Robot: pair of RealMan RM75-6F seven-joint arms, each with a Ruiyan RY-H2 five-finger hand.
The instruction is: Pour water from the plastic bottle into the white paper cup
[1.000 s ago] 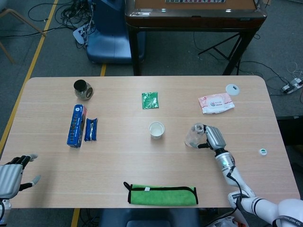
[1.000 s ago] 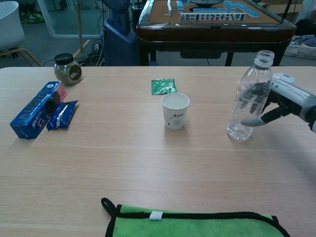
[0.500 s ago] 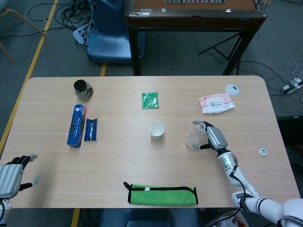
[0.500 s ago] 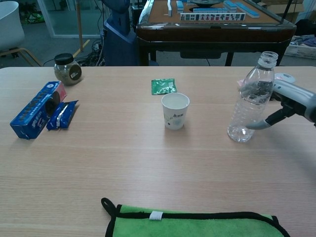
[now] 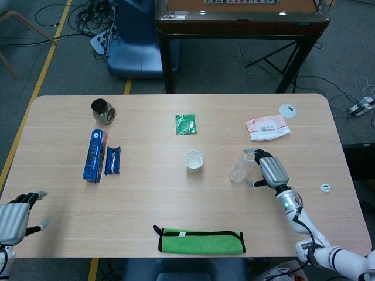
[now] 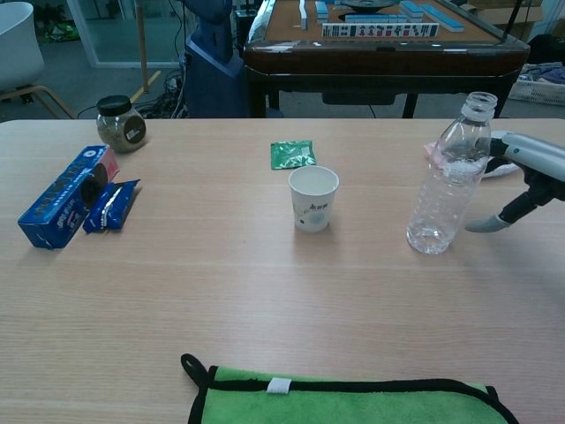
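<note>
One bottle [image 6: 448,175] matters here, and the right hand [image 6: 528,177] has no grip on it: the fingers [image 6: 487,224] are spread and lie just beside the bottle, an upper one near or perhaps touching its shoulder, a lower one apart from its base. To do this step well, I judge, the hand should finish opening and draw back clear of the bottle, without knocking the thin plastic, since the neck is open and a knock could spill water. Then move the hand away, leaving the bottle standing on the bench.

It is clear plastic, ribbed, uncapped, standing upright on the bench [image 6: 265,291] right of centre; how much water it holds I cannot tell. In the head view it shows at [image 5: 241,167], with the hand [image 5: 270,171] to its right.

That small white paper cup stands upright, mouth open, well apart to the bottle's left.

At the bench's near left corner the left hand [image 5: 13,219] hangs idle, fingers spread, holding nothing.
</note>
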